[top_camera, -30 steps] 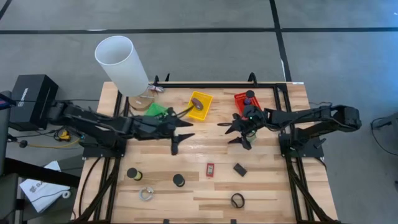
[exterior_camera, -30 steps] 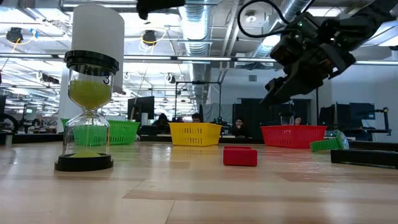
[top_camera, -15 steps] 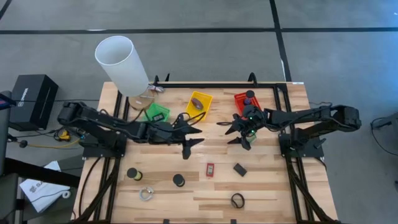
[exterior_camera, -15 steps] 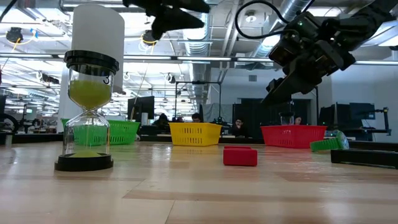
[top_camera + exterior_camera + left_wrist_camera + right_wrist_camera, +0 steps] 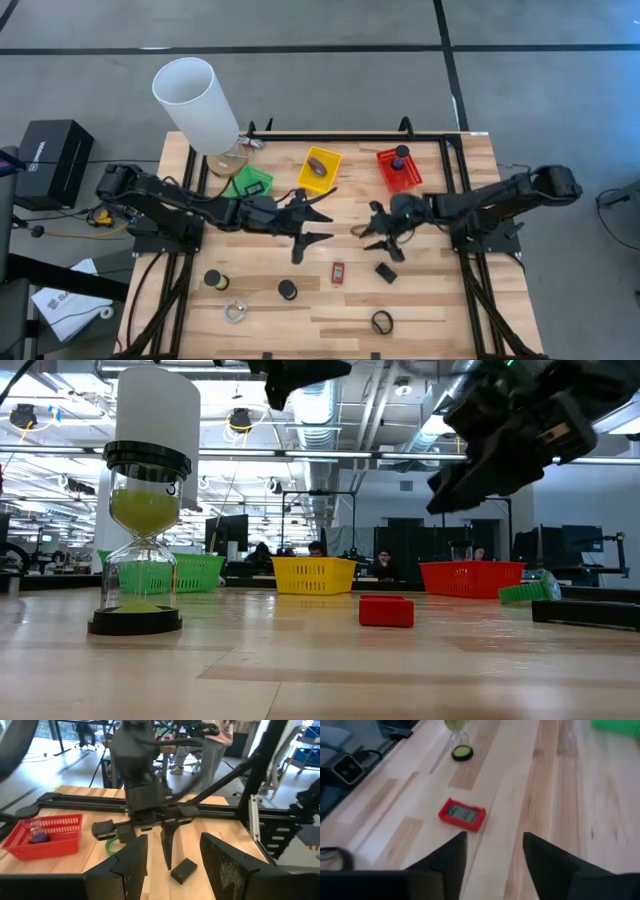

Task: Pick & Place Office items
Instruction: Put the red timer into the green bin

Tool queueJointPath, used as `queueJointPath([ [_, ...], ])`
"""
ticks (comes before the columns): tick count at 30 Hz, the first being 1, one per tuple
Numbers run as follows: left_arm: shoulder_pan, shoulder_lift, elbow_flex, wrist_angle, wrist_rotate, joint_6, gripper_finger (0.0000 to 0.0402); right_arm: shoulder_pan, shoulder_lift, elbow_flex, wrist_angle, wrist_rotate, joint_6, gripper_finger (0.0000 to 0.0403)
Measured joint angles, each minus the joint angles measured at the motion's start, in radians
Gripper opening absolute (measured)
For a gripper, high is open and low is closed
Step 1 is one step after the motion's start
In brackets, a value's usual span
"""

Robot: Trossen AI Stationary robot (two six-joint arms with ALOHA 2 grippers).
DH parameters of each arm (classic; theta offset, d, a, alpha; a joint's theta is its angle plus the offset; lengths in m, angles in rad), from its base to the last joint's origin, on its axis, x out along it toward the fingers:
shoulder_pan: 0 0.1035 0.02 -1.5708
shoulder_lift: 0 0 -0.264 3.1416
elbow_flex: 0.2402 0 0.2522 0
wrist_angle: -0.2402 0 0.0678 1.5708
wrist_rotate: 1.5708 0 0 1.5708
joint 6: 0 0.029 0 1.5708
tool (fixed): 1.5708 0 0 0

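- Items are seen in the yellow basket [image 5: 321, 167] and red basket [image 5: 398, 168].
- Seven items are left on the bench [image 5: 440, 310], the red rectangle [image 5: 338, 271] among them.
- Both claws, left [image 5: 309, 222] and right [image 5: 377, 238], are held open, empty, above it.

A robotics lab in an open-plan workspace. Exposed ceiling ducts [image 5: 330, 400] and strip lights hang overhead. People sit at monitors [image 5: 235, 532] behind the wooden table [image 5: 320, 660].
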Motion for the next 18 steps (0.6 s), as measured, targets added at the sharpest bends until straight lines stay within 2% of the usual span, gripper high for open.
queueJointPath([
  [3, 0.000, -0.004, 0.000, -0.003, 0.000, 0.001, 0.0177, 0.084, 0.000, 0.000, 0.033, 0.117, 0.010, 0.0121],
  [9, 0.000, -0.005, 0.000, -0.007, 0.000, 0.003, 0.0177, 0.183, 0.025, 0.000, 0.086, 0.212, 0.157, 0.0013],
  [13, 0.000, -0.005, 0.000, -0.007, 0.000, 0.003, 0.0177, 0.217, 0.120, 0.001, 0.171, 0.270, 0.301, 0.0012],
  [18, 0.000, -0.005, 0.000, -0.016, 0.000, 0.003, 0.0177, 0.250, 0.291, 0.043, 0.232, 0.267, 0.325, 0.0003],
])
